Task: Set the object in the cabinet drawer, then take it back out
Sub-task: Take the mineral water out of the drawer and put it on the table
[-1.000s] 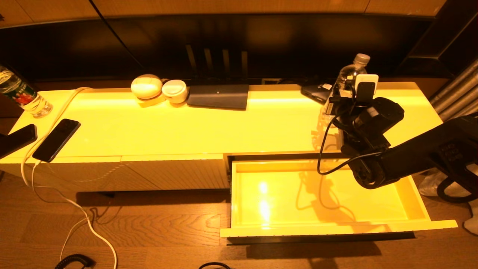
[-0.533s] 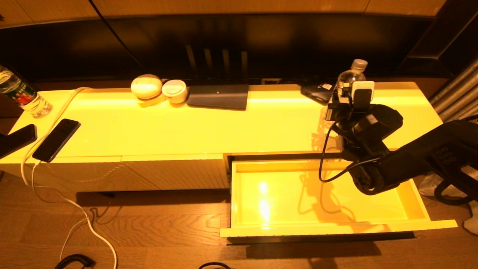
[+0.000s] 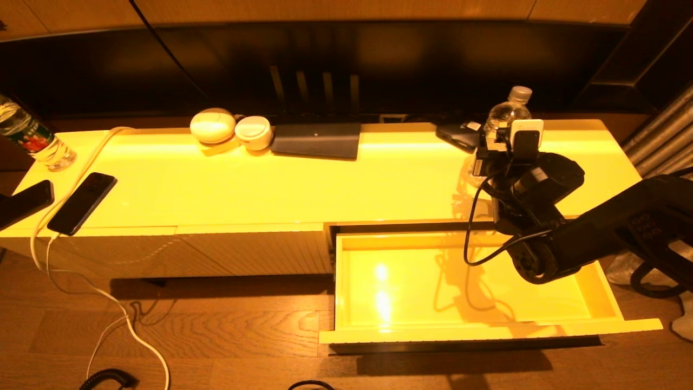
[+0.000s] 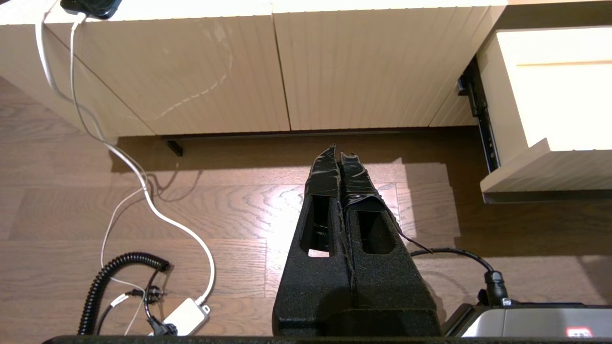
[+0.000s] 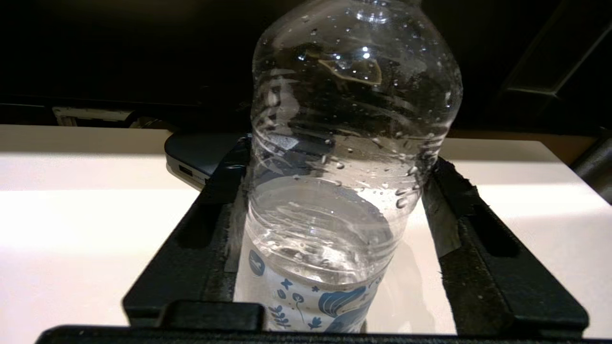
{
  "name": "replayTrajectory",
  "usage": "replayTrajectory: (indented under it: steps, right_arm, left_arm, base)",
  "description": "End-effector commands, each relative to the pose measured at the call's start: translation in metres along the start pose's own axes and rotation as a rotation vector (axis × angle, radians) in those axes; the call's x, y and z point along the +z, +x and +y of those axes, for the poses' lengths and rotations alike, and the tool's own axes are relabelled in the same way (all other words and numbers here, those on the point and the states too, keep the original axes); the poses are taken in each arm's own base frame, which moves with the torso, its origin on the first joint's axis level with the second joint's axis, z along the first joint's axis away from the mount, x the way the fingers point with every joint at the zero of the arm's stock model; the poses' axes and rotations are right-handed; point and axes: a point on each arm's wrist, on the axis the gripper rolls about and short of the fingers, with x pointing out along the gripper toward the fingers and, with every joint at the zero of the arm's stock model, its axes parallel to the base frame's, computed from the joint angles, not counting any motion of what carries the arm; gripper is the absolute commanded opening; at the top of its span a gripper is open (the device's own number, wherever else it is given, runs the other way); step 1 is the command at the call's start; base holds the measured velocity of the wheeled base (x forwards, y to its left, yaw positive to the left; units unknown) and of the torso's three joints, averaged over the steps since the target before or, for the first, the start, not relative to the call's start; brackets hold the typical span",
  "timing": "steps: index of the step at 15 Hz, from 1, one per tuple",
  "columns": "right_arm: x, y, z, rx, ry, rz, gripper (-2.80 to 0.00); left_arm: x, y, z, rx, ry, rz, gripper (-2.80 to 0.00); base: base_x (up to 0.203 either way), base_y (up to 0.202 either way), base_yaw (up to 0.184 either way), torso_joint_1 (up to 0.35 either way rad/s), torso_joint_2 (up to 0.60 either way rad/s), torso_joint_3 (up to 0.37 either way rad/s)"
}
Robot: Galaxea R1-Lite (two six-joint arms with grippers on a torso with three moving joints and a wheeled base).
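Wooden flooring runs under a long pale worktop (image 3: 325, 179), and the cabinet drawer (image 3: 465, 287) stands pulled out at the near right; the right claw (image 3: 495, 149) reaches over the far right, at the water bottle (image 3: 506, 111) standing there. Left wrist view: the left claw (image 4: 338, 155) hangs closed above the floor. Right wrist view: both fingers (image 5: 449, 210) flank the bottle (image 5: 344, 143), one touching, the other just apart.

Right tool (image 5: 334, 205) extended forward, fingers spread wide, left tool (image 4: 339, 155) parked low, fingers together
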Motion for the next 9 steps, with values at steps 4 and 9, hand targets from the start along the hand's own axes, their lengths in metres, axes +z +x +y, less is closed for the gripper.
replayTrajectory:
  steps: [4,9]
  right_arm:
    - [0.029,-0.002,-0.009,-0.010,0.019,-0.048,0.00]
    - [0.081,-0.013,-0.026,-0.013,0.039,-0.125,0.00]
  left_arm:
    - [-0.001,0.000,0.000,0.000,0.000,0.002,-2.80]
    - [0.000,0.000,0.000,-0.001,0.000,0.001,-2.80]
  base:
    - [0.000,0.000,0.000,0.000,0.00,0.000]
    - [0.000,0.000,0.000,0.000,0.00,0.000]
